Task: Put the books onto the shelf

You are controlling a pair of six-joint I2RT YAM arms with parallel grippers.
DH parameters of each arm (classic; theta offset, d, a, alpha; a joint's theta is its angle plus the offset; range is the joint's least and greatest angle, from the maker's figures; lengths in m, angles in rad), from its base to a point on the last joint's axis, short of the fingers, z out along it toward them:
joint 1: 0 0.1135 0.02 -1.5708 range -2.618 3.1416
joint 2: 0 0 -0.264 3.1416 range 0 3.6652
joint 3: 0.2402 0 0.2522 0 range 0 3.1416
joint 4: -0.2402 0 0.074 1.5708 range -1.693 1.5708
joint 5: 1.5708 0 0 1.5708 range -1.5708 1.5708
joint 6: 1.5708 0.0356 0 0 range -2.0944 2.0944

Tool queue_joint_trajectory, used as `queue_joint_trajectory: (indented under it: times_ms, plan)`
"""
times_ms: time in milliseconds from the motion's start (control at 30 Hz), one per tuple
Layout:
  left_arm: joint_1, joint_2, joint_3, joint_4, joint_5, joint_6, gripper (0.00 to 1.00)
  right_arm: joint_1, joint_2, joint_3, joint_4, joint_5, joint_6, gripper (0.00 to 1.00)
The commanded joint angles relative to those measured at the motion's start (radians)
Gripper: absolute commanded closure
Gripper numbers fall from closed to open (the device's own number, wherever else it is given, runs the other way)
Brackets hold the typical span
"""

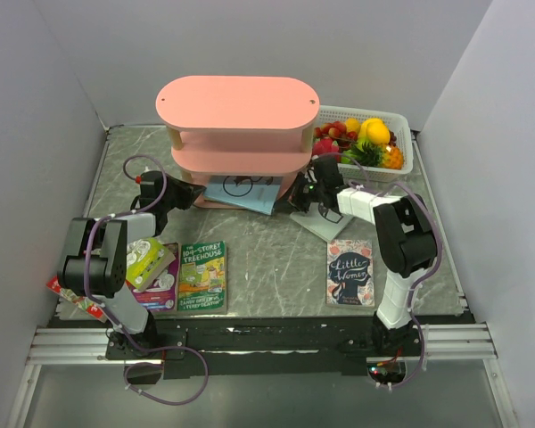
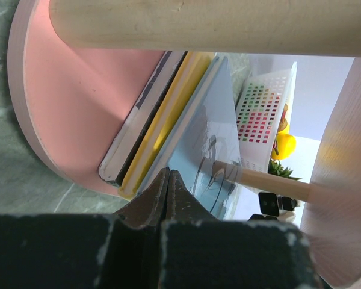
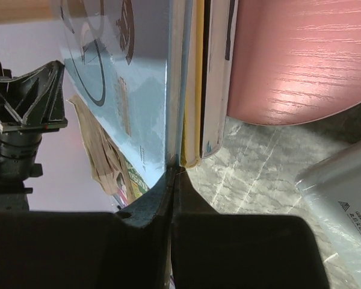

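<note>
The left gripper is closed and empty, tips against the near edge of the light blue book. The right gripper, likewise closed and empty, touches its opposite edge. Ahead of both, the book lies on the shelf, lowest board

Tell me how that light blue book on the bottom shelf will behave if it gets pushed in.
The light blue book looks thin, so probably light and a bit bendy where it overhangs the shelf. Its cover shines, so it should slide easily over the yellow book beneath, perhaps dragging it along.
</note>
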Motion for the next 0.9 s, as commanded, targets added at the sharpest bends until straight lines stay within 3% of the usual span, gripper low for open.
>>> queue_joint_trajectory:
  times_ms: [0, 333, 633, 767, 867]
  plan:
    - [0.000, 0.016, 0.037, 0.012, 0.017, -0.004, 0.98, 0.002, -0.002, 0.036, 0.131, -0.004, 0.024, 1.00]
    - [0.007, -0.004, 0.026, -0.007, -0.001, 0.007, 0.98, -0.015, -0.022, -0.041, 0.248, 0.015, 0.110, 1.00]
    - [0.034, -0.051, 0.036, -0.056, -0.006, 0.036, 0.98, -0.033, -0.177, -0.142, 0.159, 0.111, -0.026, 1.00]
    - [0.043, -0.105, 0.034, -0.091, -0.015, 0.056, 0.98, -0.012, -0.327, -0.176, 0.049, 0.241, -0.168, 1.00]
    - [0.043, -0.160, 0.020, -0.138, -0.052, 0.079, 0.95, 0.101, -0.486, -0.197, -0.063, 0.576, -0.363, 1.00]
